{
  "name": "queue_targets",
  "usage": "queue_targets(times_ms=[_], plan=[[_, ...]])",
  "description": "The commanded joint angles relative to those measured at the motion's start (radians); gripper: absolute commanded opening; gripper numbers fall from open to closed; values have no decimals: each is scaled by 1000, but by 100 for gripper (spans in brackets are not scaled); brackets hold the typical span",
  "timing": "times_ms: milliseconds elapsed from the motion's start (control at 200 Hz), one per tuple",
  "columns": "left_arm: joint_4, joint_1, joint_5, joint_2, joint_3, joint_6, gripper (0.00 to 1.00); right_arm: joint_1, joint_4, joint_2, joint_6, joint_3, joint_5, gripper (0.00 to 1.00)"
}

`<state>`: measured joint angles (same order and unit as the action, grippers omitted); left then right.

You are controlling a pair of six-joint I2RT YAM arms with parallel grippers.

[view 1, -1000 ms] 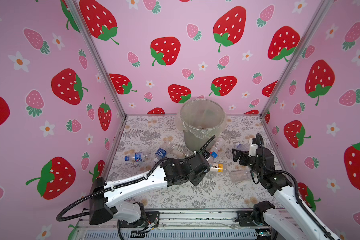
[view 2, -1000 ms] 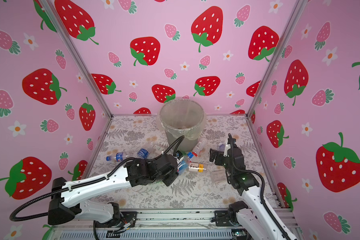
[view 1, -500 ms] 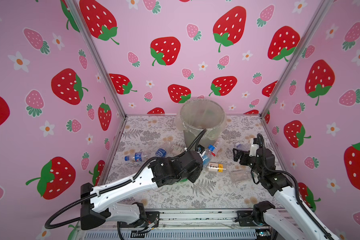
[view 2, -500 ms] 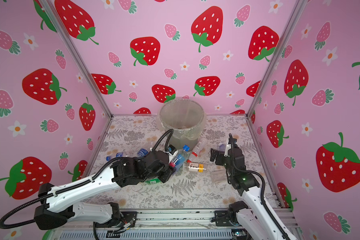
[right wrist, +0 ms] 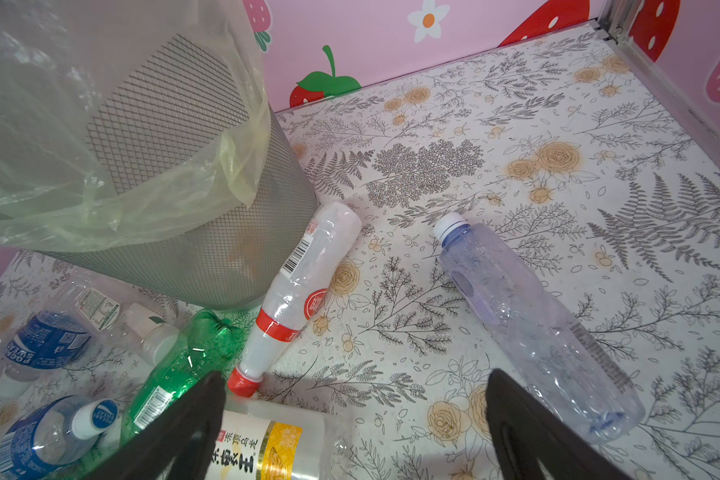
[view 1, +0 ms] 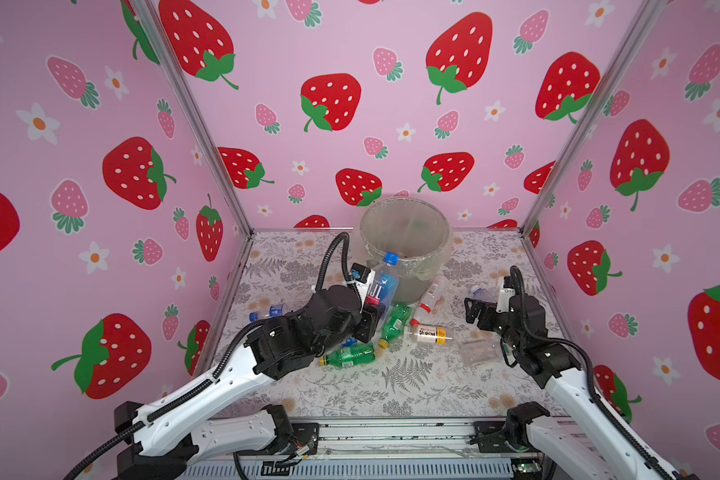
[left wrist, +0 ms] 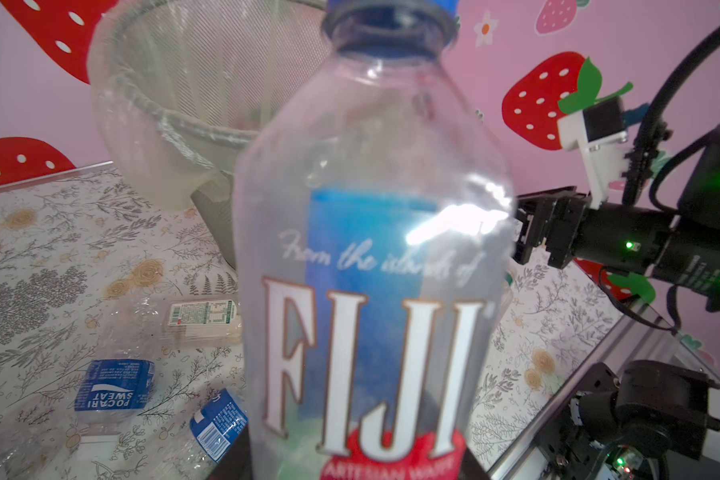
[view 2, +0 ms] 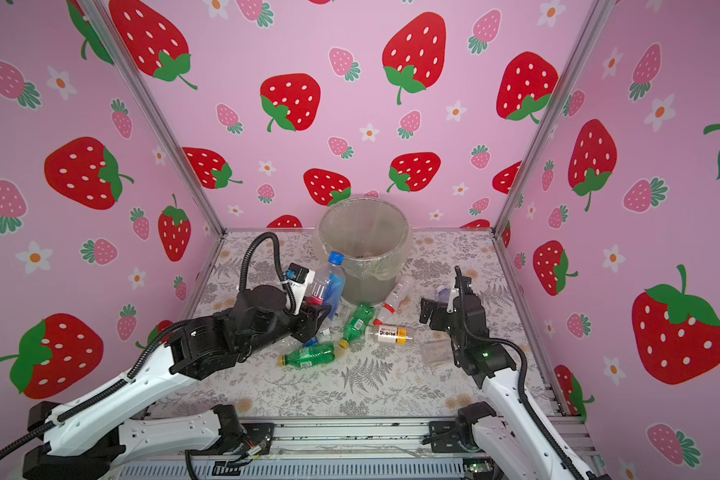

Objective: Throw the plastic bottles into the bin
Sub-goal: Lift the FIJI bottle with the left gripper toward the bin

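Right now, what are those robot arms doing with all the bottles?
The left gripper is shut on a clear Fiji bottle, holding it cap-up right beside the bin, not in it yet. The right gripper is open and holds nothing. Other bottles, like a green one, lie on the table.

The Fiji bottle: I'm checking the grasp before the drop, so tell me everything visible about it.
The Fiji bottle is clear plastic, uncrushed and apparently empty, with a blue cap, a blue inner label and white FIJI lettering above a red band. It stands roughly upright, cap up, its base clamped between the jaws of the left gripper. It is held just in front of the bin; whether it touches the bin is unclear.
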<state>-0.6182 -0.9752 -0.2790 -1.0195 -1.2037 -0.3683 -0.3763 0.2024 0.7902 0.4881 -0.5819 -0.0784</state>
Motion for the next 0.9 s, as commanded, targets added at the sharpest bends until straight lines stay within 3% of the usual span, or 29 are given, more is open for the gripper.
queue_targets(times_ms=[0,545,895], plan=[[72,44,14,51,41,-22,48,7,-20,7,-5,11,-3,99],[358,206,205,269,303,-91,48,11,-43,62,-14,-8,18,99],[359,227,221,269,284,-89,49,16,-48,68,-22,-6,19,99]])
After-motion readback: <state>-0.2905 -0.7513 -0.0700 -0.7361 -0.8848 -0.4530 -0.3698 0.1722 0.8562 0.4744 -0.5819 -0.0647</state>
